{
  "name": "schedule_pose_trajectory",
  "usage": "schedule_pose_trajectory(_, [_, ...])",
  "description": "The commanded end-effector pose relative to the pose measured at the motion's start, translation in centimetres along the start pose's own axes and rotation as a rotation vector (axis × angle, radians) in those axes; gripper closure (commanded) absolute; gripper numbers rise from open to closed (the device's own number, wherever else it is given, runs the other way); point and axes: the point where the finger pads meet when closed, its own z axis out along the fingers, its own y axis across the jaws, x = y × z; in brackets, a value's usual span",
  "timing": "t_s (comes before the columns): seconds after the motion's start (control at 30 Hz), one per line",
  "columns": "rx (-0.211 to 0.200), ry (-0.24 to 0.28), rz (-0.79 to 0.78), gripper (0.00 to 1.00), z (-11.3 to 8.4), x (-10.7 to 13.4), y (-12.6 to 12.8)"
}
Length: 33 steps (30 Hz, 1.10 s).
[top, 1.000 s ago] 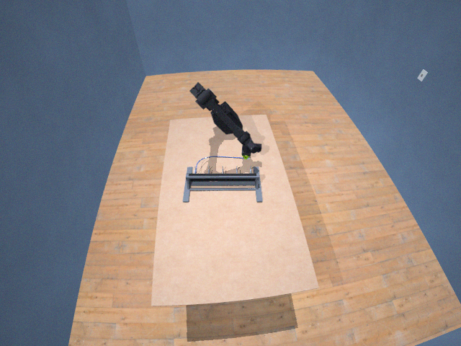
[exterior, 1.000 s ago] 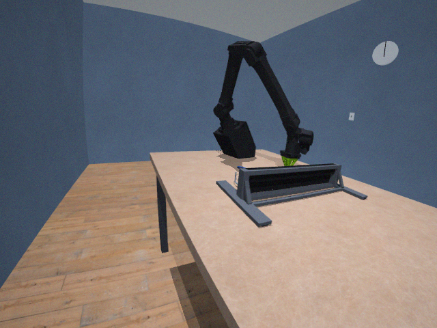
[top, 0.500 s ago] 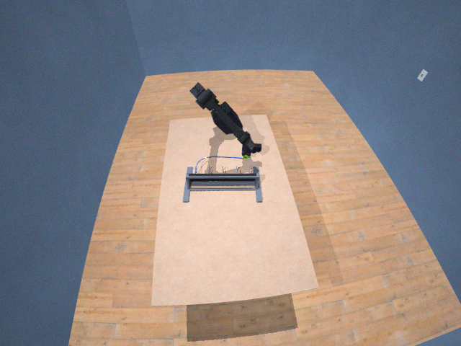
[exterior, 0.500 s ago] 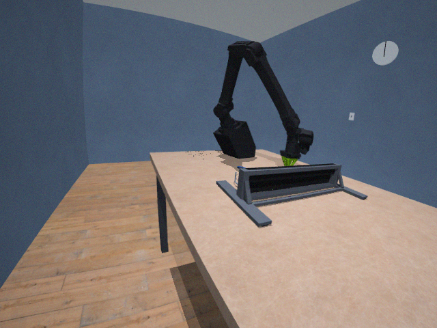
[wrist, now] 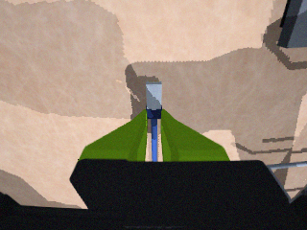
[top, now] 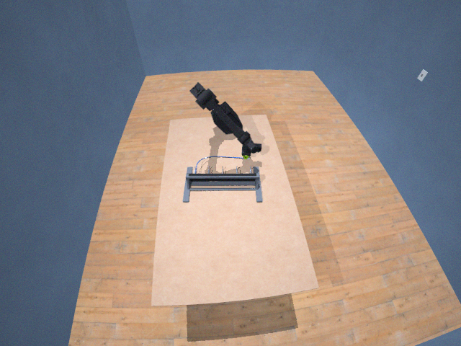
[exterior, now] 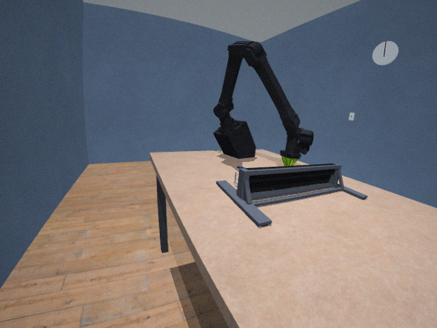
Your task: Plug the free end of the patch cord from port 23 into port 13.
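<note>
A grey rack (top: 222, 182) with the patch panel stands on the table; it also shows in the exterior view (exterior: 289, 183). A thin blue patch cord (top: 215, 158) arcs from the panel's far left end across the table behind the rack. My gripper (wrist: 153, 115) with green fingers is shut on the cord's free end, right behind the grey plug (wrist: 153, 98), which sticks out past the fingertips just above the table. In the top and exterior views the gripper (top: 245, 156) (exterior: 289, 161) is low behind the rack's right end. The port plates are not visible.
The arm's base (exterior: 234, 139) stands at the back of the table behind the rack. A corner of the rack (wrist: 295, 21) shows at the top right of the wrist view. Several thin wire guides stick out behind the panel.
</note>
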Motion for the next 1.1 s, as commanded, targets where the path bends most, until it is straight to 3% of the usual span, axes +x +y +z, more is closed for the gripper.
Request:
schedule_pose_trajectory(0.0, [0.002, -0.005, 0.019, 1.0, 0.55, -0.4, -1.22])
schedule_pose_trajectory(0.83, [-0.001, -0.004, 0.02, 1.0, 0.45, -0.39, -1.2])
schedule_pose_trajectory(1.07, [0.004, -0.007, 0.022, 1.0, -0.36, -0.55, -1.29])
